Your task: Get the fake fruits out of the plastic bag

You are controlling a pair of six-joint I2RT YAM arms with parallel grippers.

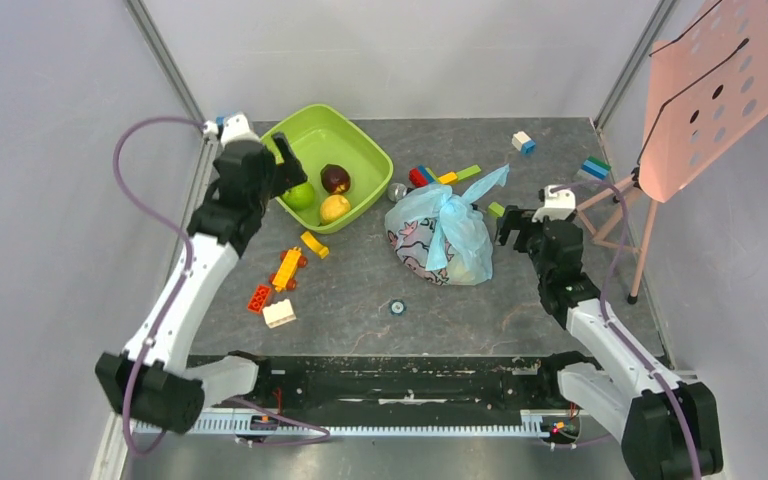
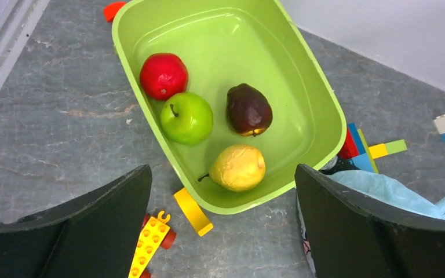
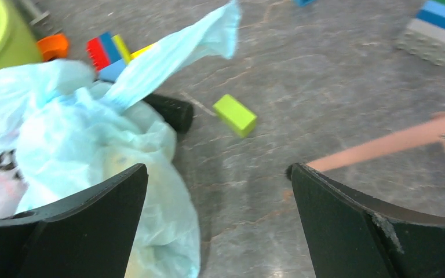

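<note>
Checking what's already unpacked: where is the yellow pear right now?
The yellow pear lies in the green bowl, rear left in the top view, at the bowl's near corner, next to the green apple and dark brown fruit.

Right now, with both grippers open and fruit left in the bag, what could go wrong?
1. The bag is bunched tight at its top, so the right gripper beside it may drag the whole bag rather than open it.
2. A dragged bag could sweep the green block and the coloured blocks near it.
3. The yellowish fruit inside might roll away once freed.
</note>
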